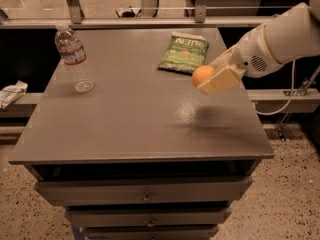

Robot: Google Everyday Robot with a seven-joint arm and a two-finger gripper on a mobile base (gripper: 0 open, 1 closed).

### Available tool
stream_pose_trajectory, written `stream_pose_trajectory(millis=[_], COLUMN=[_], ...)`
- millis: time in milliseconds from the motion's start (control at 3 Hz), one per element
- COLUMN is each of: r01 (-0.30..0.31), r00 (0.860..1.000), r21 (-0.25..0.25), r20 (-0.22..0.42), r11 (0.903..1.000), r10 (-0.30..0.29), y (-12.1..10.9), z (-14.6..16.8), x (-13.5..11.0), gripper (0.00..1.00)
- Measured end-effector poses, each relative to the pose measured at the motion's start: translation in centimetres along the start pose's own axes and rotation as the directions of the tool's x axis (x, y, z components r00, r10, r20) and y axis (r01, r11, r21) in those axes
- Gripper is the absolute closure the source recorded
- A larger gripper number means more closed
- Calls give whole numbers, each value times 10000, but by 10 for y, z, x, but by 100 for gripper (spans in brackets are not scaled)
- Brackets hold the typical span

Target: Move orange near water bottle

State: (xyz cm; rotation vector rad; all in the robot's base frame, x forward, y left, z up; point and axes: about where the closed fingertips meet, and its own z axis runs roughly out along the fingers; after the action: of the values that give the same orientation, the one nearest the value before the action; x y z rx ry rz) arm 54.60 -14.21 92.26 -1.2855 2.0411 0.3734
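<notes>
The orange (201, 75) is held in my gripper (211, 77), lifted above the right part of the grey table (130, 119), just in front of the green chip bag (184, 52). My white arm reaches in from the upper right. The gripper's cream fingers (220, 80) are shut on the orange. The water bottle (74, 58), clear with a white cap and a red-and-white label, stands upright at the table's back left, far from the orange.
The table is a drawer cabinet with handles at the front (146, 198). A metal railing (150, 21) runs behind the table. A crumpled white item (11, 94) lies on a ledge at the left. A cable (287, 99) hangs at the right.
</notes>
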Motion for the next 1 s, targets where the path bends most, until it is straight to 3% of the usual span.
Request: stream_pose_trajectory(millis=[667,1000], r01=[604,255], r00=[9929,9899], r21=[-221,-370], r20=[1041,1405], r11=[9979,9990], r10=[-578,-201], y=[-7,-14], z=[86,139], x=[-84,-109], gripper=[100,100])
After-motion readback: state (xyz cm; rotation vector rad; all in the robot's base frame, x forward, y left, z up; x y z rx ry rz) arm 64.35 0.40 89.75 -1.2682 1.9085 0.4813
